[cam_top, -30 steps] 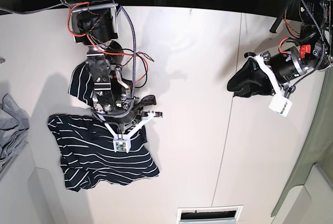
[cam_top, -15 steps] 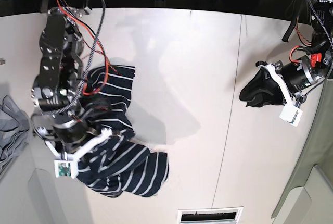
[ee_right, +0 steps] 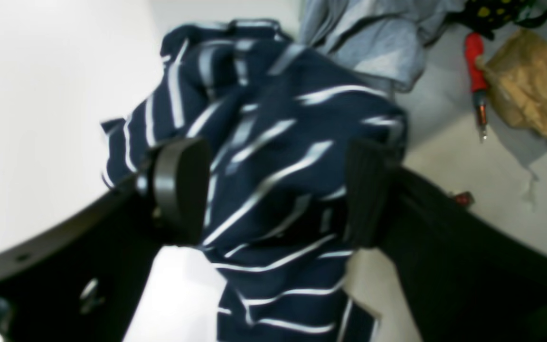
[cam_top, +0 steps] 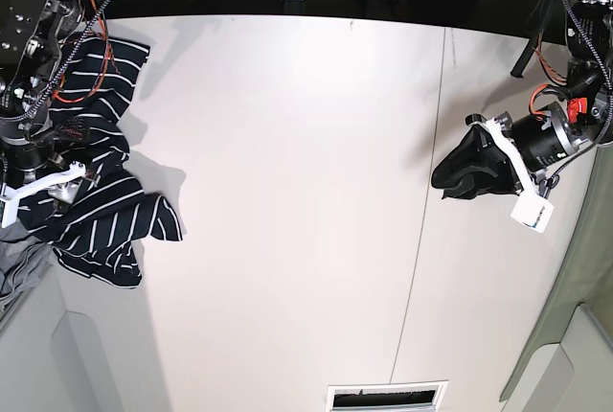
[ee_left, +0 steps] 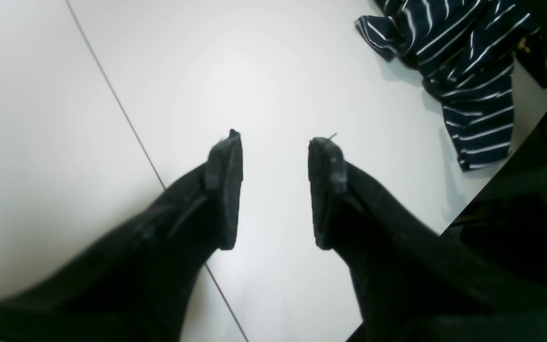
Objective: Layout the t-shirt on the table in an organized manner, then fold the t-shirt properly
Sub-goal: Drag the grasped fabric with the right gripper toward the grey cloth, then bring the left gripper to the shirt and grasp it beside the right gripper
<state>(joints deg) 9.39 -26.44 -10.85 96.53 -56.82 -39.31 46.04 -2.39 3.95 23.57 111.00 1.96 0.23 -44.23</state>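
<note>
T-shirt (ee_right: 273,156) bunched, overhanging table (cam_top: 287,192) edge; right gripper (ee_right: 273,190) spread, seemingly ungripped; left gripper (ee_left: 273,190) apart, empty. Best regrasped by hem, dragged inward.

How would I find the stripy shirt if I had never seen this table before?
Start at the big white table and follow it to the side edge where the right gripper is. The t-shirt lies there in a crumpled heap, partly hanging over that edge. It is dark navy with thin white stripes, unlike the plain light-grey cloth just past it.
</note>
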